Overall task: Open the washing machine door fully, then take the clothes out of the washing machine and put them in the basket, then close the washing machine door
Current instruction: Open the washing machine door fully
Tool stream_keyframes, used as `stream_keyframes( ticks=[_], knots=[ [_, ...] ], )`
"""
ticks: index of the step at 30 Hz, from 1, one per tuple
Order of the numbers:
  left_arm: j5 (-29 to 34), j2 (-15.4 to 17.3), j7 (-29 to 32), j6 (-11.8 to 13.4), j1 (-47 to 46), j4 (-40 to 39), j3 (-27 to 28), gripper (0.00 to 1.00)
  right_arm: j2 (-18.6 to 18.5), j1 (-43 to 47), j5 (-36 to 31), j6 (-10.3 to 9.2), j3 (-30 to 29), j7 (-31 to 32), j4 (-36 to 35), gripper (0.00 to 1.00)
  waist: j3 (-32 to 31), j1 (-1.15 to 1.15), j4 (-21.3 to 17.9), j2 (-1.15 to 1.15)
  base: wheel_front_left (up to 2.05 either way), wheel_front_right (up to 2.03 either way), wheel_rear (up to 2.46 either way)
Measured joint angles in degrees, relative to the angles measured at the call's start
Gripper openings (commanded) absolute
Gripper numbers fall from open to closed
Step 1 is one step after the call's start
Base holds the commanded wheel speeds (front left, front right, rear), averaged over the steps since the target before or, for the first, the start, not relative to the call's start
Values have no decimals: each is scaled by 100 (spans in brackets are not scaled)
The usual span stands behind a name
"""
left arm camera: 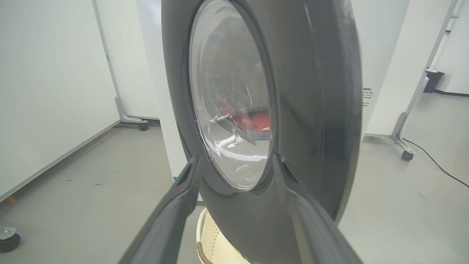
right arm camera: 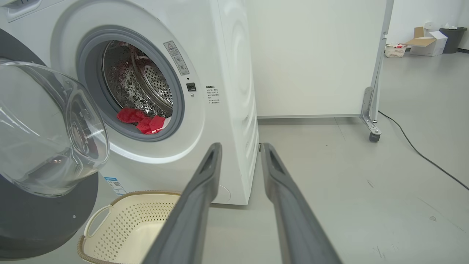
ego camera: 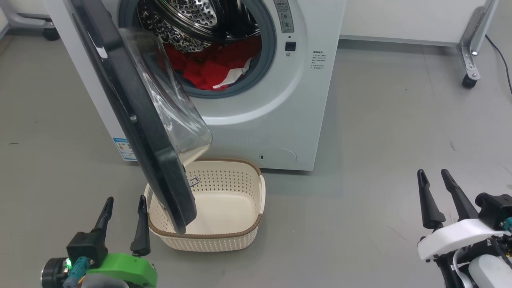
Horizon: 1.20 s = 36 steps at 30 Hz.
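The white washing machine [ego camera: 256, 120] has its black door [ego camera: 132, 120] swung partway out, its lower edge hanging over the cream basket [ego camera: 224, 240] on the floor. Red clothes [ego camera: 212, 66] lie in the steel drum. My left gripper [ego camera: 126, 199] stands open at the lower left, just left of the door's bottom edge and the basket. In the left wrist view its fingers [left arm camera: 183, 205] frame the door's outer face [left arm camera: 311, 110]. My right gripper [ego camera: 432, 172] is open and empty, far right of the machine. The right wrist view shows the gripper [right arm camera: 241, 145], the clothes [right arm camera: 141, 119] and the basket [right arm camera: 110, 220].
A white partition on a metal caster leg [ego camera: 468, 76] stands behind and right of the machine, with a dark cable [ego camera: 500, 52] on the floor beside it. Another caster [ego camera: 50, 34] sits at the back left. Grey floor spreads between the machine and my right gripper.
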Motion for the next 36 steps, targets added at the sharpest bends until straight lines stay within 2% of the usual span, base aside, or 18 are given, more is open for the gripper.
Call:
stream_keyframes(
  ticks=[9,17,36],
  knots=[
    [22,-4,0,-34,7,0,59,100,247,442,-389,-15,-352,0,-389,100,39,0,-44,0,0,0,0],
    [74,-16,0,-77,12,0,69,100,314,733,-804,-48,-494,0,-622,100,59,0,-39,0,0,0,0],
    [143,-67,0,-134,17,30,100,100,587,1103,-1171,-46,-704,0,-853,100,70,0,40,0,0,0,0]
  ],
)
